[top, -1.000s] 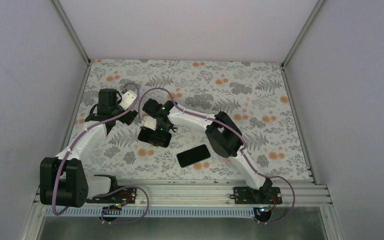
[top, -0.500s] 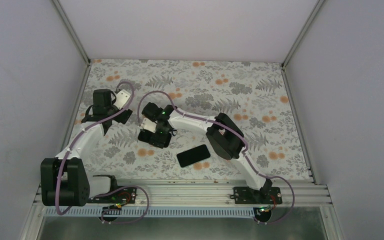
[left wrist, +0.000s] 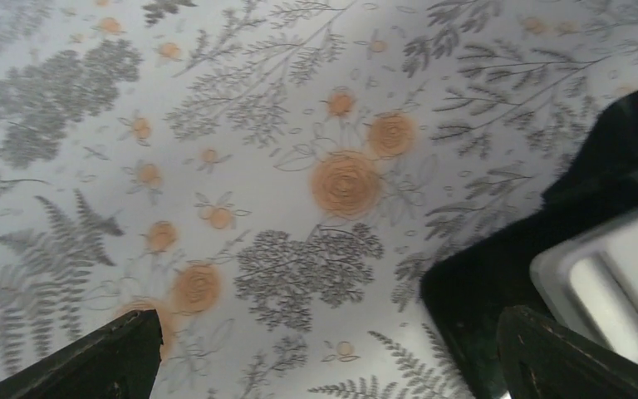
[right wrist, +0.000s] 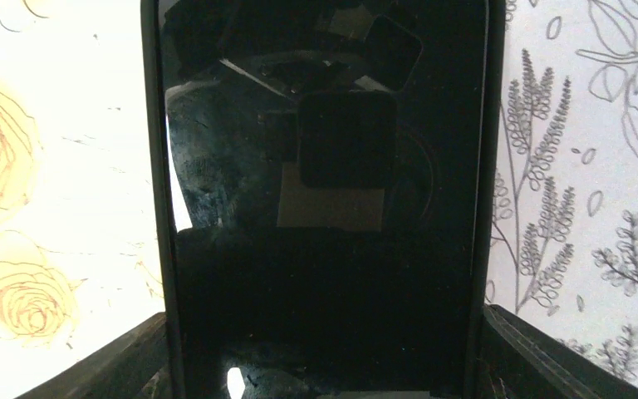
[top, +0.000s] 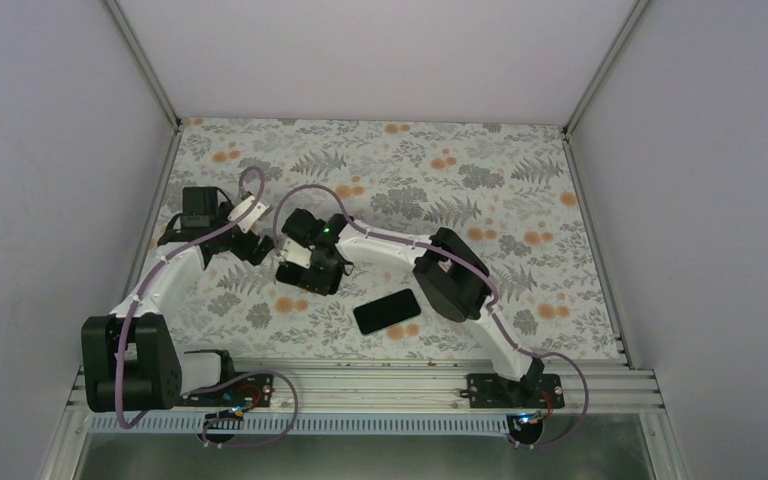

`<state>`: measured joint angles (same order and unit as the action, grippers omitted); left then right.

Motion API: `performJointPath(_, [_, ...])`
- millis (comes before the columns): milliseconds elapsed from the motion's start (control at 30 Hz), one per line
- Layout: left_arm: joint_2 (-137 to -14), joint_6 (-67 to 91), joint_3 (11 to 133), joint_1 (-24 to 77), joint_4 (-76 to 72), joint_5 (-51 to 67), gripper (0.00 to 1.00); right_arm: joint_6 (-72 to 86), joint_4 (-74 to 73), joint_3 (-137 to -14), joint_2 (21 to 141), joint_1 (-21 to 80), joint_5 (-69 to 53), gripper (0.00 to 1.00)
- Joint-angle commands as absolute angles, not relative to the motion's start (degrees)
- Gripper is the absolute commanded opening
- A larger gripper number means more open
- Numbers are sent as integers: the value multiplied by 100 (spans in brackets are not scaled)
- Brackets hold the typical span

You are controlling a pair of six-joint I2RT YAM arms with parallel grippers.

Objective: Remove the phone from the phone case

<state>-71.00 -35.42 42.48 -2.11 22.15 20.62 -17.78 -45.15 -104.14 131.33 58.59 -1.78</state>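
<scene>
Black phone case lay flat on the bench; right tool straddled its long edges, apparently to clamp, contact indiscernible; left tool stood wide, empty

The top external camera sits high above and behind the arm bases, looking down and forward over the whole flowered counter, far enough off to take in both arms and the walls. The left wrist camera rides just behind the left end effector and faces down at the counter from close by, its fingers in the bottom corners. The right arm's wrist crowds its right edge, a patch the overhead view also covers. The right wrist camera points straight down, so near that the phone case fills most of its frame.
</scene>
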Motion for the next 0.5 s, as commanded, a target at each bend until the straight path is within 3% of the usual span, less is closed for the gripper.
performJointPath(0, [-7402, -3722, 4583, -558, 2806, 3467, 100, -1920, -4424, -10205, 12755, 5911, 437, 72])
performJointPath(467, [-8866, -4920, 5366, -1274, 4141, 5787, 99, -1962, -4215, -10154, 11818, 5907, 791, 70])
